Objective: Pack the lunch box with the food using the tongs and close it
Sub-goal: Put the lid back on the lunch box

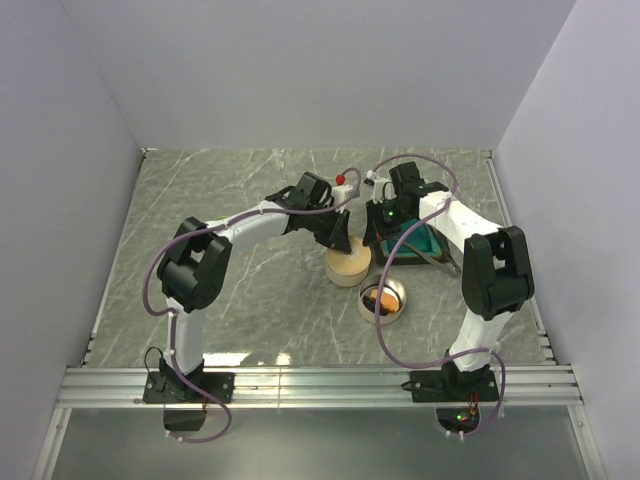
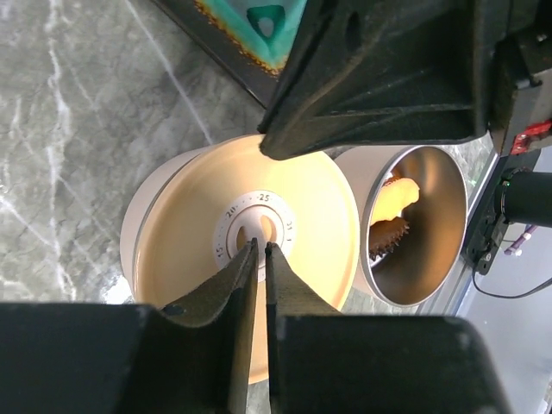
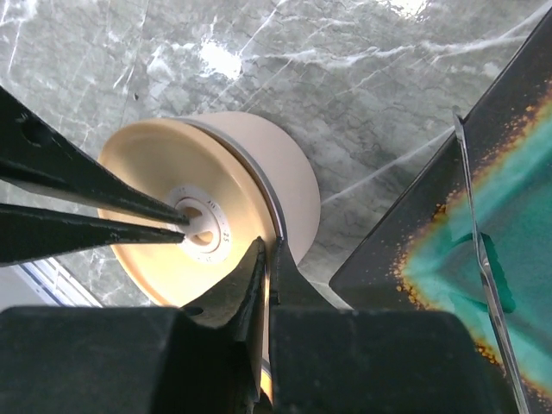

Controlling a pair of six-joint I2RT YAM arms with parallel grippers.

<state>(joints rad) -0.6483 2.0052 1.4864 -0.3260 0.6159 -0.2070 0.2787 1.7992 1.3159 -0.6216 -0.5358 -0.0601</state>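
Grey veined marble table [image 1: 200, 200]. Left gripper [image 2: 260, 244] fingers slightly parted at the dial of the glossy cream round lid [image 1: 347, 265]. Right gripper [image 3: 269, 250] fingers pressed together at its rim. Round steel tin [image 1: 384, 298], four o'clock, holds orange and brown toy food [image 2: 392, 203]. Slim silver metal tongs [image 3: 476, 216] lie on the square teal tray [image 3: 517, 207], two o'clock.

A robotics lab test cell: plain pale walls [image 1: 320, 70] box in a grey marble-patterned table [image 1: 240, 210], whose near edge carries aluminium rails [image 1: 320, 385] with a cabled left arm [image 1: 200, 270] and right arm [image 1: 490, 275] bolted on.
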